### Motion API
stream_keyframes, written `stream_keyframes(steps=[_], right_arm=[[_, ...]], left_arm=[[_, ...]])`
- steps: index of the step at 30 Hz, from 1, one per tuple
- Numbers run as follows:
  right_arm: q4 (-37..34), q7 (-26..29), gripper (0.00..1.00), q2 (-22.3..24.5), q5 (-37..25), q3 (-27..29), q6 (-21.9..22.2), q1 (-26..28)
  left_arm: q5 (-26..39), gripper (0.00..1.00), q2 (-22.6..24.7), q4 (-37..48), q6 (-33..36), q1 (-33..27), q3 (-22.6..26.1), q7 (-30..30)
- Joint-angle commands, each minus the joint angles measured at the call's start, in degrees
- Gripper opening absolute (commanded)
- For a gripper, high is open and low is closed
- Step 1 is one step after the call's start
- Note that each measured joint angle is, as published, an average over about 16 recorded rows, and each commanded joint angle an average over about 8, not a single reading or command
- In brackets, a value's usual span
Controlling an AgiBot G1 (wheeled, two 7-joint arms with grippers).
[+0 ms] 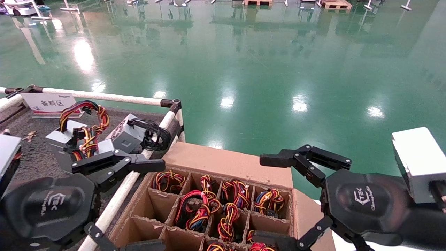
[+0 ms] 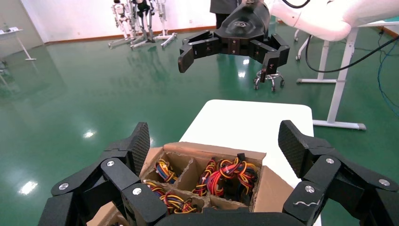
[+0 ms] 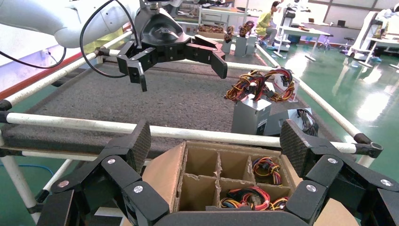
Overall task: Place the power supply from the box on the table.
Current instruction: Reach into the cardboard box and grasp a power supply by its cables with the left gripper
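Both sets of jaws are standing wide apart and gripping nothing: the left gripper [image 1: 139,205] is hovering over the white pipe rail [image 1: 118,198] where the table [image 1: 38,157] meets the box [image 1: 226,164], and the right gripper [image 1: 275,202] is hanging over the box's opposite edge. The power supply still to be lifted is sitting down in a cell near the middle of the box, showing only its looped, mostly red wire bundle [image 1: 195,209]; its metal body is hiding below the cardboard grid [image 1: 217,202].

The risks, as I judge them, are lying in those wires and dividers. Fingers closing on the loop alone would be lifting by the cable, and the block could be swinging or slipping free. Neighbouring bundles are crowding close, so a finger could be snagging a second unit's wires. Wide fingers may also be catching or crushing the thin dividers. On the table's near corner, grey units [image 1: 122,136] are already lying beside the rail, so a careless drop could be knocking them.
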Motion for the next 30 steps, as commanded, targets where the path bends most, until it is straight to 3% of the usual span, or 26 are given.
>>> stream_keyframes(steps=[1, 24, 26, 30], right_arm=[[0.0, 0.0, 1.0, 0.0, 0.0, 0.0, 0.0, 0.0], [0.0, 0.0, 0.98, 0.0, 0.0, 0.0, 0.0, 0.0], [0.0, 0.0, 0.83, 0.0, 0.0, 0.0, 0.0, 0.0], [0.0, 0.0, 0.34, 0.0, 0.0, 0.0, 0.0, 0.0]], left_arm=[[0.0, 1.0, 0.0, 0.0, 0.0, 0.0, 0.0, 0.0], [0.0, 1.0, 0.0, 0.0, 0.0, 0.0, 0.0, 0.0], [0.0, 1.0, 0.0, 0.0, 0.0, 0.0, 0.0, 0.0], [0.0, 1.0, 0.0, 0.0, 0.0, 0.0, 0.0, 0.0]])
